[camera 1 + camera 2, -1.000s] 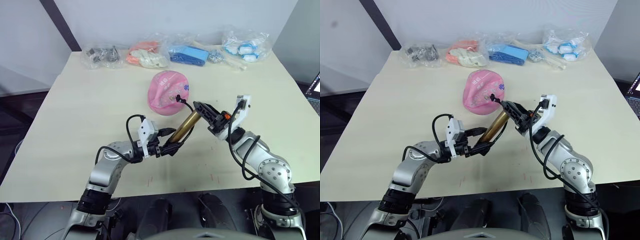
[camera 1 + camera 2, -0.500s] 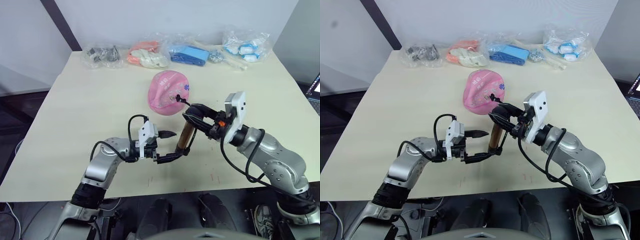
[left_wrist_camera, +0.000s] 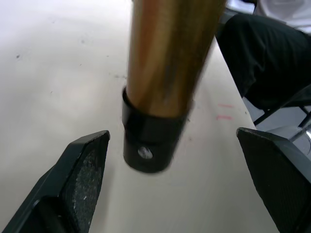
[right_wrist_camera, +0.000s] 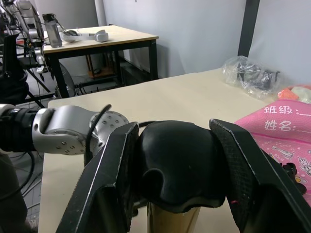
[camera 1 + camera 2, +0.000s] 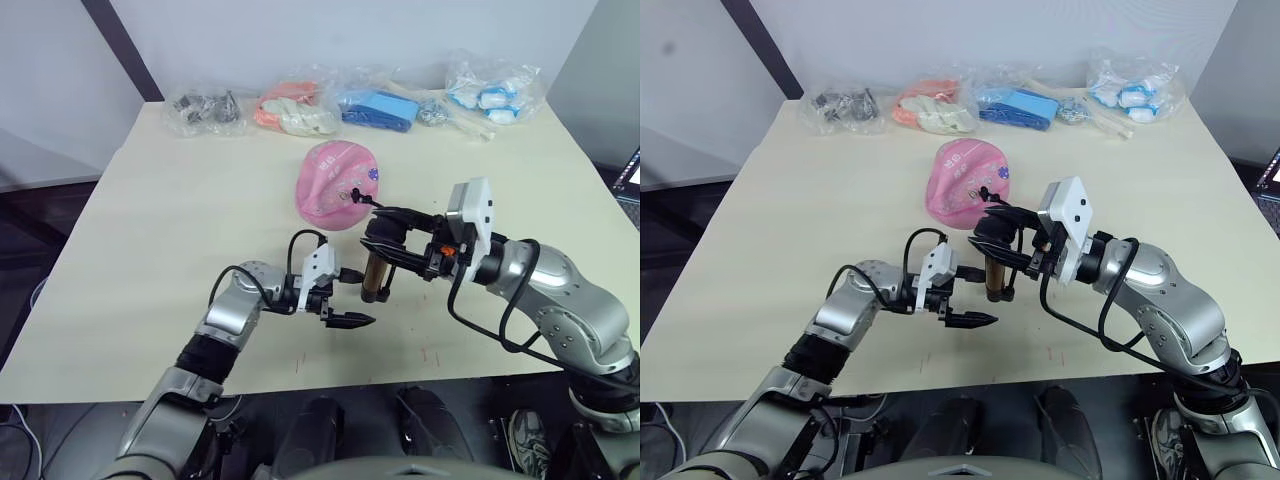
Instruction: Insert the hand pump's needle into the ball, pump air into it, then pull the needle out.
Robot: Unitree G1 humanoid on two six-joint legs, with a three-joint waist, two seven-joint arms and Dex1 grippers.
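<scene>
one pump (image 5: pixel 379 272) is now held upright above the table (image 5: pixel 180 210), the right gripper (image 5: pixel 395 248) clamping its top cap. the left gripper (image 5: pixel 347 296), having let go, is waiting open beside its base. the needle (image 5: pixel 356 196) is sitting in the ball (image 5: pixel 335 185), just beyond; pumping looks next.

Gold-bronze metal-barrel hand pump (image 5: pixel 378 270) held upright above pale wooden table (image 5: pixel 150 250), just before pink rubber ball (image 5: pixel 335 185); plastic-bagged items (image 5: pixel 300 108) behind along far edge.
</scene>
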